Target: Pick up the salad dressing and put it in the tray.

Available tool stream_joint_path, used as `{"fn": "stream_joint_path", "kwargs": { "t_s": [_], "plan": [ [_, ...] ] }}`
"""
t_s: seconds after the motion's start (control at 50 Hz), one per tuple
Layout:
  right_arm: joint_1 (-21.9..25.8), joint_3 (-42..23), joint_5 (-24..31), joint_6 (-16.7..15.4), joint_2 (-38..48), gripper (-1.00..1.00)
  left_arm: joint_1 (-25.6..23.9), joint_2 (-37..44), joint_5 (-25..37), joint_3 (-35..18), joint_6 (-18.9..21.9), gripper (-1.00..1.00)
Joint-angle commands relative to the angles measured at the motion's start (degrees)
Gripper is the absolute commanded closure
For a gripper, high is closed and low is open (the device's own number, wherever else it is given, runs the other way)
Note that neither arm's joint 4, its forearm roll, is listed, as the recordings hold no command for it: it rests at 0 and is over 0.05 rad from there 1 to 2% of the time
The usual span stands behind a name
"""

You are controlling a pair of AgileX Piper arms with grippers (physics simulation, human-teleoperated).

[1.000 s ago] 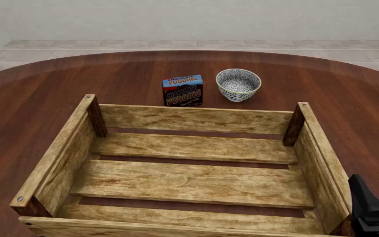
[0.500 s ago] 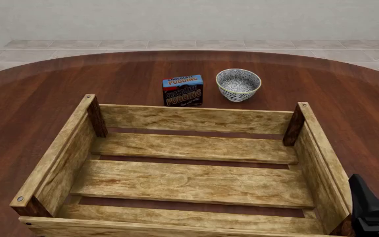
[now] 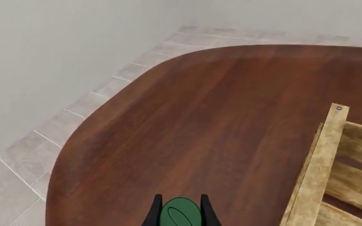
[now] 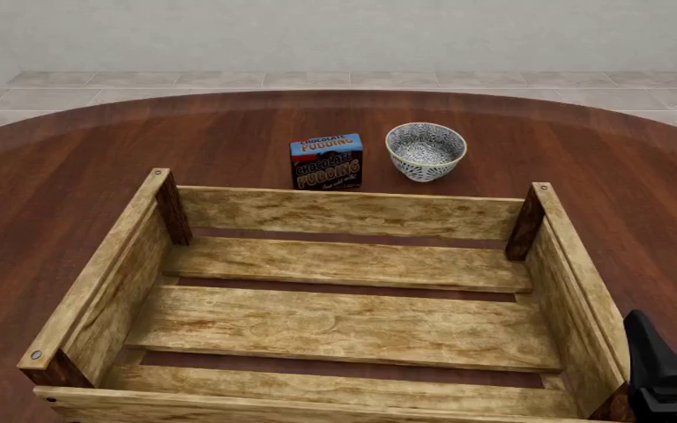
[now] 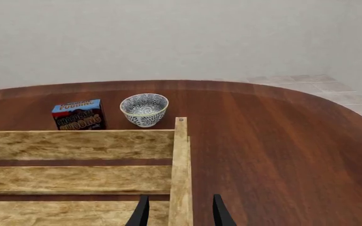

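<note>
Large light-wood slatted crate [image 4: 338,308] fills centre frame on the round dark-wood table [image 4: 68,176]. Blue chocolate pudding box [image 4: 325,162] and patterned bowl [image 4: 425,151] sit just behind it. Your left gripper [image 3: 180,217] is clamped on the green-capped salad dressing bottle [image 3: 180,214], lower-left, outside the crate. Right gripper [image 5: 178,212] is released, straddling the crate wall.

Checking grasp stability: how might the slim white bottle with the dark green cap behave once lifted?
The slim white bottle with the dark green cap looks rigid; the left gripper flanks only its rounded cap, so it may slip or swing.
</note>
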Motion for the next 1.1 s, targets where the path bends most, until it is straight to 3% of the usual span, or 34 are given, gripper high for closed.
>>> {"fn": "stream_joint_path", "kwargs": {
  "t_s": [0.02, 0.4, 1.1],
  "plan": [
    [-0.04, 0.16, -0.16, 0.09, 0.00, -1.00, -3.13, 0.65, -0.83, -3.98, 2.20, 1.00],
    [0.00, 0.66, -0.86, 0.02, 0.00, -1.00, -9.96, 2.72, -0.52, -15.70, 4.68, 1.00],
    [-0.36, 0.22, -0.55, 0.31, 0.00, -1.00, -32.69, 11.49, 0.14, -34.77, 6.22, 1.00]
  ]
}}
